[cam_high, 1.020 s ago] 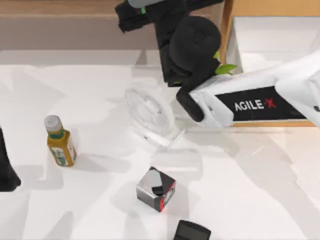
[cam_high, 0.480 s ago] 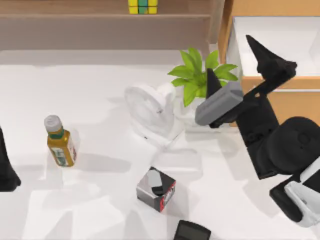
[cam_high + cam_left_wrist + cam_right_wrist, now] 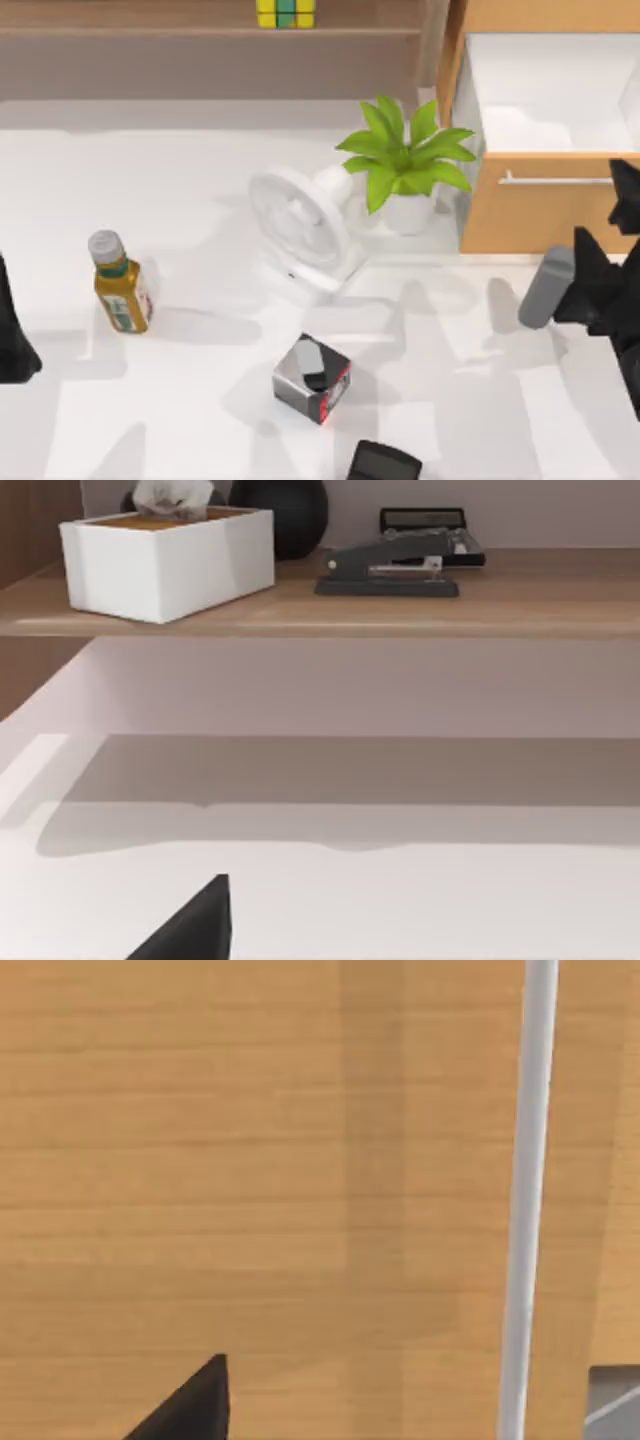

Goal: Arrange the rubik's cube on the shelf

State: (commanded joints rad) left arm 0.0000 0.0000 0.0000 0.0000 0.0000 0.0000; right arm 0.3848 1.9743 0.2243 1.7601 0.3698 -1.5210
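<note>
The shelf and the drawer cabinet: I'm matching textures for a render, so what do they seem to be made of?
The long light-brown shelf looks like matte wood, with an even pale surface and faint grain. The orange-tan drawer cabinet looks like smooth wood with clear horizontal grain, and its thin bar handle looks like metal.

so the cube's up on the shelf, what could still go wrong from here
The rubik's cube sits on the shelf near its front lip, so a bump could tip it off. The right gripper is at the table's right edge, close to the drawer cabinet and its bar handle; a careless swing might clip them. The potted plant and fan stand between that arm and the shelf, so reaching back risks knocking them.
</note>
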